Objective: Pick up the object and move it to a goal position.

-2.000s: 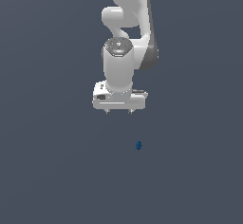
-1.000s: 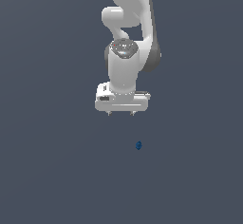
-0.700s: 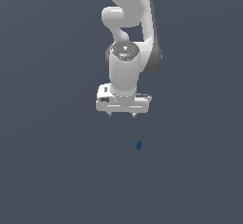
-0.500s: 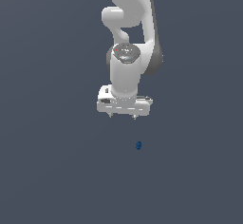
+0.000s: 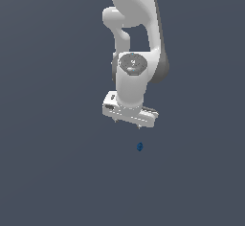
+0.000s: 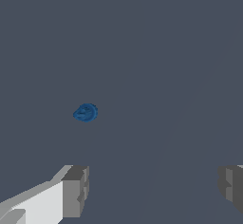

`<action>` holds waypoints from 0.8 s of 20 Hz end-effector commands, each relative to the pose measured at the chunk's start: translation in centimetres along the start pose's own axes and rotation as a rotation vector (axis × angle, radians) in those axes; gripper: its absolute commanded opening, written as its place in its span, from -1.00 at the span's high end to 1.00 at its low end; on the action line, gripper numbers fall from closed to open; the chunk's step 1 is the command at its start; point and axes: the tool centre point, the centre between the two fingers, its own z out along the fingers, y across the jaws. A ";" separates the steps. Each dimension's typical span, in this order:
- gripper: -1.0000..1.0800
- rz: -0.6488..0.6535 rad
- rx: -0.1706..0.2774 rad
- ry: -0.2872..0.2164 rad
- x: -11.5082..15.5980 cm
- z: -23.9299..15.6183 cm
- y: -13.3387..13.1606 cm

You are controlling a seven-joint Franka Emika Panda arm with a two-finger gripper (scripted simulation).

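No readable text, labels or numbers anywhere.

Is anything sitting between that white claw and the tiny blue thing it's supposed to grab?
Nothing visible does. The small dark-blue rounded chunk lies alone on the plain grey surface, apart from the white gripper, which hangs above it with its jaws spread. The wrist view shows only bare grey floor between the fingertips and the chunk.

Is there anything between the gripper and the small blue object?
No. In the exterior view, only bare grey surface separates the gripper from the blue object; the wrist view shows nothing between them either.
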 end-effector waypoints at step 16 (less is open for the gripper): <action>-0.92 0.436 0.006 -0.016 2.4 3.4 -4.8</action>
